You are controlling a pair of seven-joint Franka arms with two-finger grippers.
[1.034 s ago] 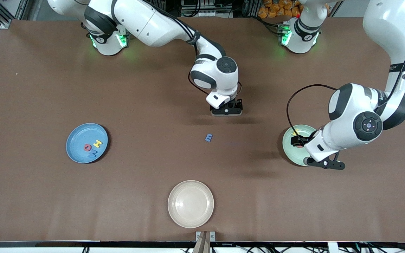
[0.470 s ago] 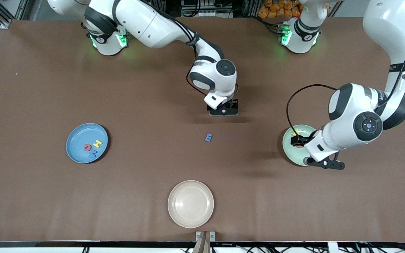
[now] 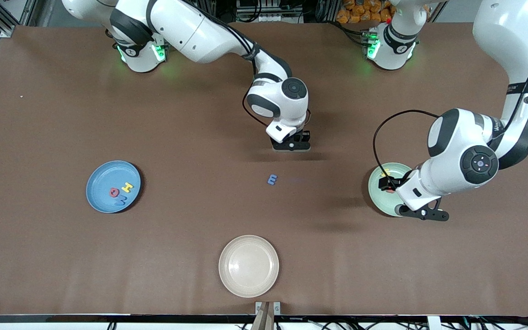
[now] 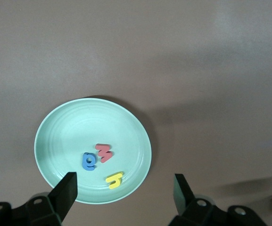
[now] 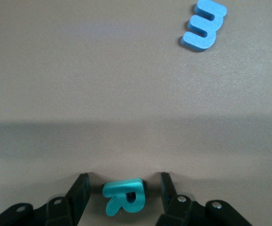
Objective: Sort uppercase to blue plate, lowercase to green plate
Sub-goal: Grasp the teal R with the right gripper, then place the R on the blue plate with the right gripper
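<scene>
- Right gripper [image 5: 122, 188] is low over the middle of the table, fingers [image 5: 79, 190] spread either side of the teal R [image 5: 124, 195]; small gaps show between the pads and the letter, so it is straddled, not pinched.
- Teal R lies flat on the brown table [image 3: 200, 114], nearer to the robots' bases than the blue m [image 3: 272, 179] (the same blue m shows in the right wrist view at [image 5: 204, 24]).
- Left gripper [image 4: 126, 188] hangs over the green plate [image 4: 55, 136] at the left arm's end of the table, fingers [image 4: 67, 188] spread wide with nothing between them.
- Green plate [image 3: 376, 188] holds three letters close together: a small red m/w [image 4: 103, 153], a blue a [image 4: 89, 161] touching or just beside it, and a yellow h [image 4: 114, 179] near the rim.
- Blue plate [image 3: 101, 176], toward the right arm's end of the table, holds three capitals bunched together: red Q [image 3: 114, 192], yellow H [image 3: 127, 187] and blue W [image 3: 121, 200].
- Blue m lies alone on the bare table, between the two coloured plates and well apart from both.
- Cream-white plate [image 3: 248, 266] sits nearest the front camera, about midway along the table (nothing in it).
</scene>
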